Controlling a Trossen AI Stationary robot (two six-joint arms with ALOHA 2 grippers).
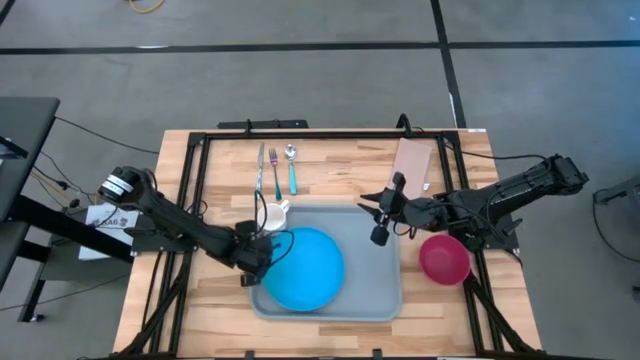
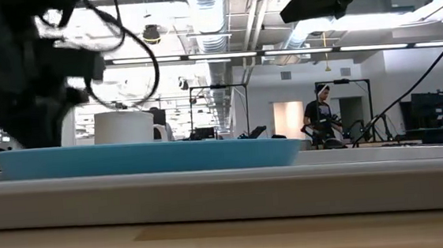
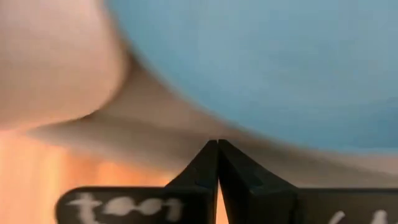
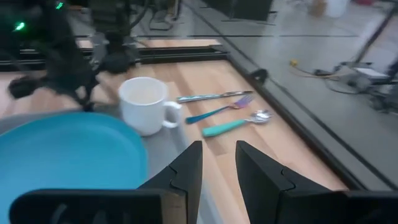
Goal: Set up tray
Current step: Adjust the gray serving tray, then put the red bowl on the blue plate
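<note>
The grey-blue tray [image 1: 380, 285] lies on the table's near middle and shows as a grey rim [image 2: 227, 191] in the low view. A round blue plate [image 1: 303, 268] [image 2: 145, 158] lies in its left half. A white mug [image 1: 273, 215] [image 4: 144, 104] stands upright at its far-left corner. My left gripper [image 1: 262, 252] [image 3: 217, 143] is shut, low at the plate's left rim [image 3: 261, 74]. My right gripper [image 1: 368, 205] [image 4: 217, 163] hovers over the tray's right part, open and holding nothing. My left gripper's shut fingertips [image 3: 210, 155] point at the plate's left rim from the table's left, low over the tray. A narrow grey band shows between tips and plate; whether they touch the plate or the tray, I cannot tell.
A knife, a fork and a teal-handled spoon [image 1: 275, 168] [image 4: 224, 112] lie side by side beyond the tray. A pink bowl [image 1: 444, 258] stands right of the tray. A pale pink flat sheet [image 1: 412, 160] lies at the far right. A person [image 2: 320, 116] stands far behind.
</note>
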